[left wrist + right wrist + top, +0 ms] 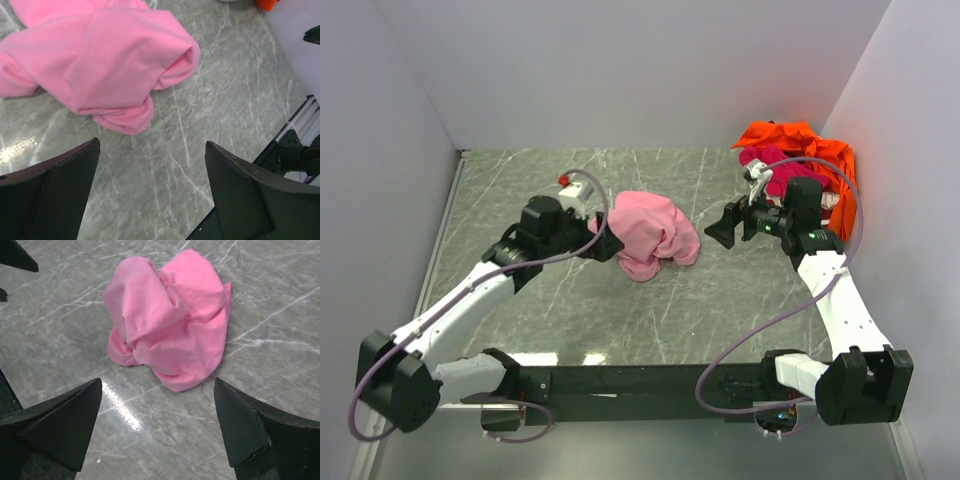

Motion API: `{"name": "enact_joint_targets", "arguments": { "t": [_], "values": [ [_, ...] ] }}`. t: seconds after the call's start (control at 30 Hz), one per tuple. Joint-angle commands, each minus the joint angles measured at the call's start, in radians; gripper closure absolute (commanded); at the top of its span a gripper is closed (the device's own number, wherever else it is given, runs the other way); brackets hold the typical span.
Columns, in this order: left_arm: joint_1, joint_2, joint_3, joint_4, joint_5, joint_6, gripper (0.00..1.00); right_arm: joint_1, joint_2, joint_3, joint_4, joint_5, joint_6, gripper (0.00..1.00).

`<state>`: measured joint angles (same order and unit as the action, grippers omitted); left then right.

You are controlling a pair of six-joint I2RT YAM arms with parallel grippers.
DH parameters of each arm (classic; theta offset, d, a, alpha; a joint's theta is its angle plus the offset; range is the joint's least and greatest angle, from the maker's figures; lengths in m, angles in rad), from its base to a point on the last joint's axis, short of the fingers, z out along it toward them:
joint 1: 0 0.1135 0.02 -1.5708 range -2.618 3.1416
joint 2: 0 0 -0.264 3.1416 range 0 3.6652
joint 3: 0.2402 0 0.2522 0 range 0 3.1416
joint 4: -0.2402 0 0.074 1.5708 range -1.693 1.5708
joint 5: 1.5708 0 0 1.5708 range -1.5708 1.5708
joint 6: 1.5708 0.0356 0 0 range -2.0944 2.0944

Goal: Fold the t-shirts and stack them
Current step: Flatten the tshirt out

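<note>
The light pink t-shirt (650, 233) lies in a crumpled heap near the middle of the table (520, 180); the left gripper (604, 243) hovers well above the heap's side facing the left edge; the right gripper (718, 235) hangs just beside its other side, a little apart; in the far right corner the orange t-shirt (798, 140) and the magenta t-shirt (764, 158) are bundled together, orange draped behind and over magenta.
</note>
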<state>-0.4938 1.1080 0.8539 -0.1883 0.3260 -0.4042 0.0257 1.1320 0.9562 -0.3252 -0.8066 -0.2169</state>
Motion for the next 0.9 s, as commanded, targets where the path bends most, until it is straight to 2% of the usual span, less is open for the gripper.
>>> {"name": "enact_joint_targets", "arguments": {
  "t": [0.0, 0.17, 0.3, 0.43, 0.67, 0.87],
  "values": [
    [-0.067, 0.102, 0.112, -0.026, -0.126, -0.004, 0.09, -0.012, 0.0, 0.032, 0.006, -0.023, 0.01, 0.02],
    [-0.158, 0.269, 0.201, -0.068, -0.281, 0.022, 0.16, -0.015, 0.02, 0.042, -0.021, -0.042, 0.007, 0.03],
    [-0.215, 0.329, 0.182, -0.042, -0.323, 0.027, 0.2, -0.015, 0.038, 0.052, -0.044, -0.048, -0.004, 0.04],
    [-0.281, 0.403, 0.191, 0.0, -0.433, 0.013, 0.26, -0.015, 0.069, 0.064, -0.064, -0.06, -0.002, 0.05],
    [-0.365, 0.593, 0.318, -0.023, -0.626, 0.027, 0.31, -0.015, 0.113, 0.07, -0.08, -0.06, -0.001, 0.07],
    [-0.407, 0.697, 0.398, -0.043, -0.775, 0.036, 0.35, -0.007, 0.156, 0.084, -0.101, -0.069, -0.007, 0.11]
  ]
}}
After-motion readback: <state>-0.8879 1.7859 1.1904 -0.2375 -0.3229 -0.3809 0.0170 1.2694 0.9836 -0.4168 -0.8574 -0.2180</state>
